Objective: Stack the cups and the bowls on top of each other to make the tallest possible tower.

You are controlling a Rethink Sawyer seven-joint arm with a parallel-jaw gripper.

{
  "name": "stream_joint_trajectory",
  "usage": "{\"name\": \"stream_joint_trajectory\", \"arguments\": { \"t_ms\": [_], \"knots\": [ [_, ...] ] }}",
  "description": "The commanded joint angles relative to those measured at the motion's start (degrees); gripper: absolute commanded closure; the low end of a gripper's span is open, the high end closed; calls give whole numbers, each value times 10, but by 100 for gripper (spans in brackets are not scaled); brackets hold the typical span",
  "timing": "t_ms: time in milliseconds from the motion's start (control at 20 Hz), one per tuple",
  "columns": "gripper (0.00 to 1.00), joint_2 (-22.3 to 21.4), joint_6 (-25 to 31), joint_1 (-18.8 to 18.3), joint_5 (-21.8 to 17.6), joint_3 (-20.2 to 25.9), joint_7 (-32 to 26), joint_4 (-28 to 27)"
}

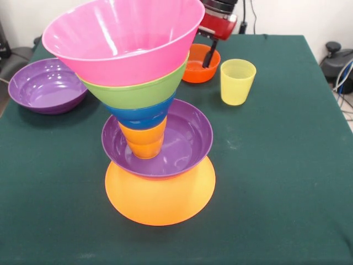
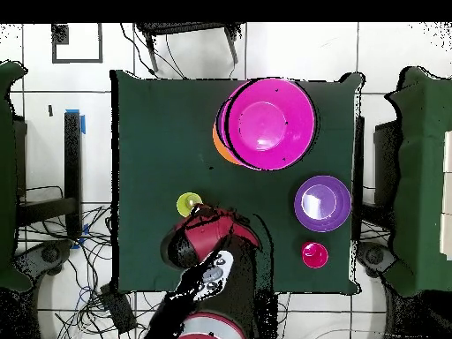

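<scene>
The tower [image 1: 148, 110] is standing toward the near side of the green table [image 1: 287, 165] in the front view. At its foot a yellow-orange bowl [image 1: 160, 199] is lying upside down, and a purple bowl [image 1: 182, 141] is sitting upright on top of it. Inside that purple bowl an orange cup [image 1: 144, 141] is standing, and it is carrying the blue bowl [image 1: 140, 115], then the green bowl [image 1: 140, 91], then the big pink bowl [image 1: 124, 38] at the very top — each piece wider than the one under it, so the stack is flaring upward like a funnel. From overhead the pink bowl is hiding nearly all of the stack, with only a sliver of orange peeking out at its edge.

A second purple bowl [image 1: 47, 85] is sitting by itself at the table's left side in the front view, well apart from the tower. The yellow cup [image 1: 237, 81] is standing upright toward the far right, and just beside it the small orange-red bowl [image 1: 201, 63] is resting near the far edge. In the overhead view a red-pink cup [image 2: 314, 255] is standing near the table's edge, close to the lone purple bowl.

The arm [image 2: 207, 243] is reaching in over the far edge, and the gripper [image 1: 210, 57] is hanging higher than the orange-red bowl — a dark finger is showing in front of it, but I cannot tell how wide the jaws are standing.
</scene>
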Motion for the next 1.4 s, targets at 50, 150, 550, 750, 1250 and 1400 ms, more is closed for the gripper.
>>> {"name": "stream_joint_trajectory", "arguments": {
  "t_ms": [50,150,550,750,1250,1400],
  "knots": [
    [0,-10,52,-34,-75,82,-84,24],
    [0,4,37,-35,-91,76,-73,19],
    [0,34,9,-70,-152,77,-66,3],
    [0,71,-22,-78,-180,67,-50,-19],
    [0,78,-9,-147,-239,110,-71,-33],
    [0,72,0,-167,-252,126,-80,-34]
  ]
}}
